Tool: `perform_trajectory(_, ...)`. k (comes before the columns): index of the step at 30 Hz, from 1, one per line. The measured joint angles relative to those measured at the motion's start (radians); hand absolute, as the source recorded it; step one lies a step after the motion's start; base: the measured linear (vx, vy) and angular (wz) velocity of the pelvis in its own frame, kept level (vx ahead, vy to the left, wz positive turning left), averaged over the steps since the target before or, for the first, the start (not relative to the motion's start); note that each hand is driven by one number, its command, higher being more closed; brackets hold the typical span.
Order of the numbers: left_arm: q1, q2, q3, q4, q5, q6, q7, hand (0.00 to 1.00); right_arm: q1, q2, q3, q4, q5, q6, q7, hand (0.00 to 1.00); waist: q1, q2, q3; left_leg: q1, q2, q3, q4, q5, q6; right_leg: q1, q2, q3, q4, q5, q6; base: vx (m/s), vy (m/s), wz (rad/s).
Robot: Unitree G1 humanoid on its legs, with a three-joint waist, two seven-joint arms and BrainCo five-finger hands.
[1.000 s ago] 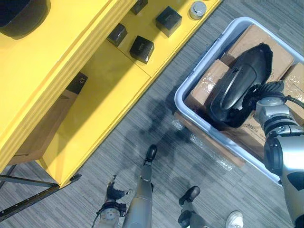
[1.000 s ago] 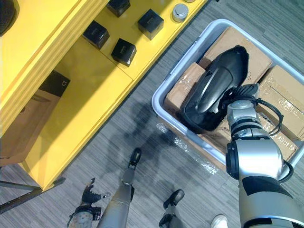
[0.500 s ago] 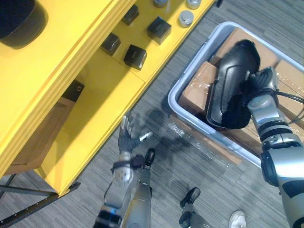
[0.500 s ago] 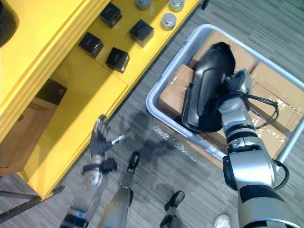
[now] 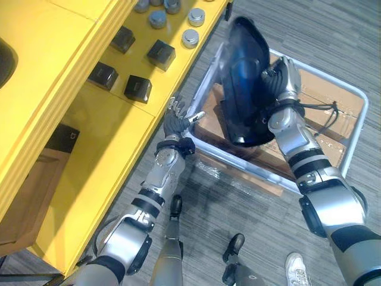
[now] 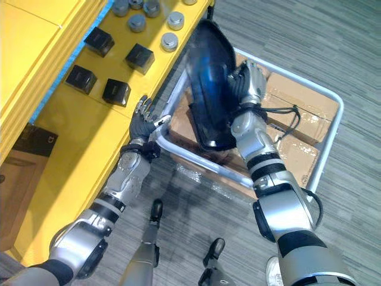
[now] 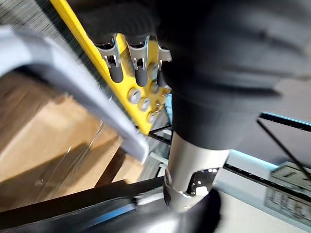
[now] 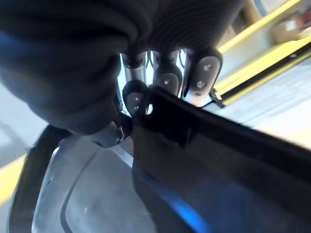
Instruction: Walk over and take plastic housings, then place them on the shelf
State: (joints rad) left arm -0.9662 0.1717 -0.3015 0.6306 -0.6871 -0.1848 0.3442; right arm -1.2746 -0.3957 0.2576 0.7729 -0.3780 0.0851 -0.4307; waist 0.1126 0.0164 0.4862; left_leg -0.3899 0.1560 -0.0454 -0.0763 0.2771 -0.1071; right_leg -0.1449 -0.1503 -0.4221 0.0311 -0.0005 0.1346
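Yellow shelf (image 5: 89,137) beside the bin (image 5: 324,74): my right robot hand (image 5: 283,80) clasps the black housing (image 5: 244,89) on edge, likely to clear the rim; left robot hand (image 5: 177,119) open, fingers spread

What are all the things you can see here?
floor: one, grey, under everything.
shelf: one, yellow, on the robot's left.
small boxes: four, black, on the shelf.
round caps: at least five, silver, on the shelf past the small boxes.
bin: one, pale grey, on the floor beside the shelf.
cardboard boxes: several, brown, inside the bin.
plastic housing: one, black, held up over the bin.
shoe: one, white, on the floor.
left hand: one, silver with dark tips, open, by the bin's rim near the shelf.
right hand: one, same colours, curled round the plastic housing's edge.
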Motion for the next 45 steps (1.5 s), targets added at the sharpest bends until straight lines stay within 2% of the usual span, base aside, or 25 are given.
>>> perform_trajectory(2,-0.010,0.000,0.000,0.015,-0.011,0.008,-0.001,0.00,-0.027,0.024,0.001,-0.022,-0.013,0.000,-0.002,1.00,-0.014,-0.001,0.000,0.006,0.004,0.006,0.000,0.009,-0.011,0.000,0.000,0.002,0.014,0.000,-0.001,0.00,-0.016,-0.05)
perform_trajectory(9,-0.029,-0.002,-0.001,0.062,-0.087,0.024,-0.012,0.00,-0.029,0.124,0.002,-0.089,-0.015,0.000,-0.023,1.00,-0.022,-0.010,-0.002,0.030,0.013,0.026,0.000,0.009,-0.011,-0.013,-0.002,0.031,0.054,-0.013,-0.016,-0.02,0.005,-0.12)
perform_trajectory(15,-0.041,-0.022,-0.039,0.061,-0.238,0.022,-0.040,0.00,-0.002,0.263,0.042,-0.128,0.006,0.000,-0.048,1.00,-0.028,-0.021,-0.007,0.030,0.014,0.042,0.000,0.008,-0.012,-0.043,-0.011,0.055,0.092,-0.033,-0.019,-0.05,0.019,-0.10)
perform_trajectory(19,-0.028,-0.020,-0.029,0.061,-0.352,-0.008,-0.042,0.00,0.060,0.280,0.052,-0.191,0.010,0.000,-0.085,1.00,-0.025,-0.035,-0.015,0.031,0.015,0.041,0.000,0.007,-0.014,-0.049,-0.015,0.056,0.110,-0.039,-0.018,0.00,0.000,0.00)
perform_trajectory(20,-0.024,-0.020,-0.027,0.061,-0.352,-0.015,-0.042,1.00,0.067,0.282,0.055,-0.202,0.010,0.000,-0.088,1.00,-0.025,-0.035,-0.015,0.031,0.015,0.041,0.000,0.007,-0.013,-0.050,-0.016,0.056,0.112,-0.039,-0.018,0.00,0.000,0.00)
perform_trajectory(24,-0.013,-0.025,0.021,0.061,-0.352,-0.068,-0.015,1.00,0.120,0.312,0.061,-0.267,0.010,-0.016,-0.097,1.00,-0.035,-0.037,-0.016,0.034,0.012,0.042,0.000,0.008,-0.012,-0.049,-0.019,0.056,0.115,-0.039,-0.017,0.00,0.000,0.00)
perform_trajectory(28,0.002,-0.066,0.129,0.036,-0.351,-0.156,0.035,1.00,0.181,0.350,0.073,-0.306,0.011,-0.037,-0.120,1.00,-0.044,-0.043,-0.018,0.062,0.012,0.054,0.000,0.008,-0.012,-0.029,-0.019,0.062,0.114,-0.039,-0.017,0.03,0.012,-0.06)
perform_trajectory(32,0.034,-0.093,0.192,-0.028,-0.348,-0.220,0.059,1.00,0.232,0.371,0.080,-0.371,0.012,-0.071,-0.134,1.00,-0.049,-0.057,-0.025,0.073,0.018,0.070,0.000,0.007,-0.013,-0.029,-0.016,0.082,0.113,-0.039,-0.017,0.01,0.014,-0.12)
perform_trajectory(36,0.063,-0.126,0.234,-0.058,-0.348,-0.244,0.065,1.00,0.282,0.377,0.100,-0.409,0.017,-0.086,-0.135,1.00,-0.051,-0.067,-0.031,0.091,0.018,0.074,0.000,0.004,-0.016,-0.014,-0.016,0.083,0.113,-0.040,-0.018,0.00,0.006,-0.03)
perform_trajectory(41,0.186,-0.174,0.290,-0.232,-0.277,-0.268,0.073,1.00,0.440,0.431,0.096,-0.557,0.038,-0.110,-0.129,1.00,-0.053,-0.080,-0.039,0.111,0.006,0.039,0.015,-0.007,-0.029,0.033,-0.024,0.047,0.133,-0.069,-0.013,0.02,-0.001,0.25)
perform_trajectory(42,0.208,-0.192,0.297,-0.259,-0.260,-0.269,0.075,1.00,0.465,0.437,0.095,-0.575,0.038,-0.118,-0.128,0.00,-0.056,-0.080,-0.040,0.111,-0.005,0.031,0.025,-0.007,-0.029,0.049,-0.037,0.015,0.157,-0.091,-0.012,0.01,0.004,0.83)
perform_trajectory(44,0.232,-0.208,0.299,-0.283,-0.248,-0.270,0.075,1.00,0.486,0.437,0.086,-0.599,0.043,-0.124,-0.110,0.00,-0.070,-0.080,-0.047,0.091,-0.019,0.074,0.052,-0.021,-0.021,0.075,-0.064,-0.046,0.197,-0.128,-0.008,0.00,0.028,0.92)
perform_trajectory(45,0.241,-0.215,0.301,-0.301,-0.236,-0.268,0.076,1.00,0.493,0.438,0.082,-0.612,0.054,-0.132,-0.105,0.00,-0.072,-0.083,-0.056,0.066,-0.004,0.151,0.090,-0.050,0.025,0.078,-0.073,-0.067,0.214,-0.144,-0.004,0.02,0.026,0.92)
